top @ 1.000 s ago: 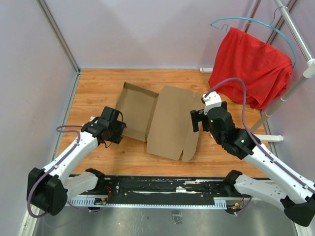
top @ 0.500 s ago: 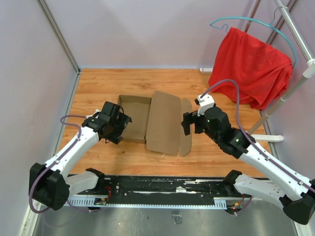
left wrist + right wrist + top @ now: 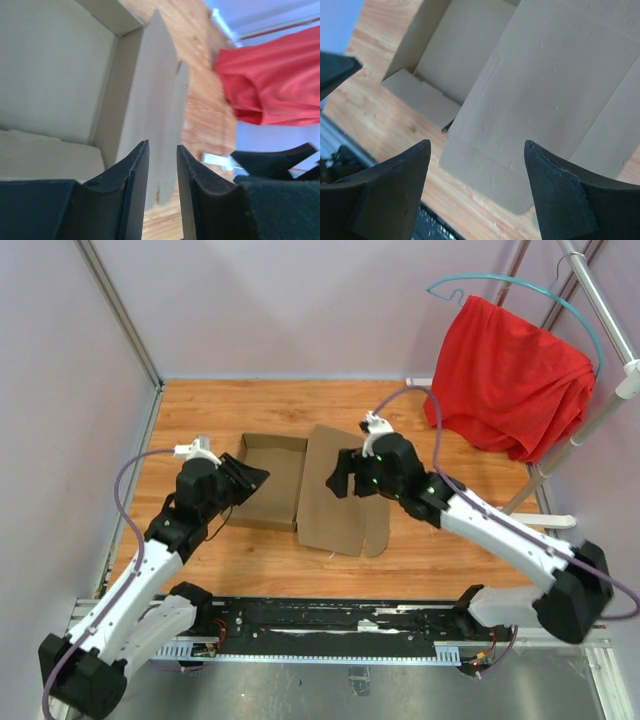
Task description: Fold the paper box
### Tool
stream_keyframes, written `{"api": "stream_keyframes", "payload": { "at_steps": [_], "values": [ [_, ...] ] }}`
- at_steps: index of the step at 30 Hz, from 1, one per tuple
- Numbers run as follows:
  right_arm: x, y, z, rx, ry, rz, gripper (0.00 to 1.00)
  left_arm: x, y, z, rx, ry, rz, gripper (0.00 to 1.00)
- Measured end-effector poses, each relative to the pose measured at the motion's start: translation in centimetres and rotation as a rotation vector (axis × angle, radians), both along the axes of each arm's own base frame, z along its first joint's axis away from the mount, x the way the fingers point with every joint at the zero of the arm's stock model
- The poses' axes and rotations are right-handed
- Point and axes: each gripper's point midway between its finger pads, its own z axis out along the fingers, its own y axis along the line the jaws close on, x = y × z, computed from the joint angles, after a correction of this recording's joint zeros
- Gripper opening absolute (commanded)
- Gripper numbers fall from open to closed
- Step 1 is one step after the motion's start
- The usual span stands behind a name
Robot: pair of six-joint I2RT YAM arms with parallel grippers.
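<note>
The paper box (image 3: 300, 485) lies mid-counter, tray walls raised, lid panel open to the right. The left hand (image 3: 162, 195) hovers at the tray's near-left corner, fingers nearly pressed together, gripping nothing. The right hand (image 3: 477, 190) hangs spread above the lid. Risk: an off-centre push may slide the box rather than fold it. The wooden counter (image 3: 200, 410) sits between lilac walls; a red cloth (image 3: 510, 370) hangs at right.

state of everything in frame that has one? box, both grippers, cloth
paper box: partly folded; tray walls up, lid panel open and lying flat on the table.
left gripper: nearly closed, narrow gap, gripping nothing.
right gripper: wide open, empty, above the lid panel.
red cloth: draped on a hanger, off the table.
</note>
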Motion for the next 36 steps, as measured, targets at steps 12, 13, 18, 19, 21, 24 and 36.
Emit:
{"api": "stream_keyframes", "payload": {
  "at_steps": [12, 13, 18, 19, 21, 24, 36],
  "values": [
    [-1.2, 10.4, -5.7, -0.138, 0.360, -0.134, 0.78, -0.3, 8.8, 7.4, 0.397, -0.110, 0.293, 0.41],
    [-1.3, 11.6, -5.9, -0.129, 0.390, -0.152, 0.76, -0.5, 9.3, 7.8, 0.413, -0.120, 0.310, 0.41],
    [-1.1, 16.3, -6.4, -0.054, 0.517, -0.234, 0.74, -1.5, 11.2, 7.0, 0.524, -0.089, 0.342, 0.42],
    [-1.1, 16.8, -6.7, -0.048, 0.541, -0.255, 0.73, -1.7, 11.4, 6.8, 0.541, -0.083, 0.343, 0.43],
    [-1.2, 17.2, -7.5, -0.044, 0.578, -0.290, 0.72, -2.2, 12.1, 6.4, 0.577, -0.068, 0.351, 0.43],
    [-1.6, 17.0, -8.4, -0.043, 0.637, -0.352, 0.71, -3.2, 13.1, 6.4, 0.610, -0.072, 0.373, 0.43],
    [-3.1, 18.9, -11.7, -0.015, 0.789, -0.467, 0.69, -5.7, 15.6, 5.4, 0.667, -0.087, 0.440, 0.43]
  ]
}}
